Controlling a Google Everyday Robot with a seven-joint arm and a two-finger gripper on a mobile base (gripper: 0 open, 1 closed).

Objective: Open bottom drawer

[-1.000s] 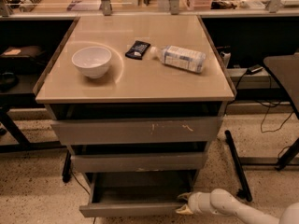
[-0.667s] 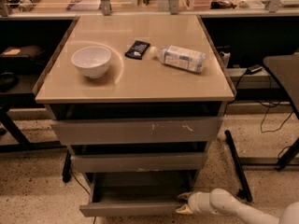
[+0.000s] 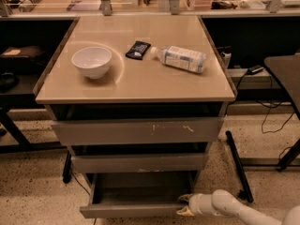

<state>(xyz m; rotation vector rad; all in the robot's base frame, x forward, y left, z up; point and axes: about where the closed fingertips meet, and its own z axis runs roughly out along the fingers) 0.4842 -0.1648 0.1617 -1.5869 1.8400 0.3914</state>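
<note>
The bottom drawer (image 3: 133, 211) is the lowest and narrowest grey front of the cabinet. It stands pulled out, and its flat grey tray floor (image 3: 138, 195) shows behind the front. My gripper (image 3: 183, 205) on its white arm sits at the drawer's right front corner, with one pale fingertip above and one below the front's right end. The mid-width front (image 3: 138, 163) and the widest scratched front (image 3: 138, 131) stand above it, pushed in.
On the tan cabinet top (image 3: 136, 86) stand a white bowl (image 3: 92, 62), a dark packet (image 3: 138, 49) and a lying plastic bottle (image 3: 180, 58). A black table leg (image 3: 238, 165) runs along the floor to the right. Dark shelves flank the cabinet on both sides.
</note>
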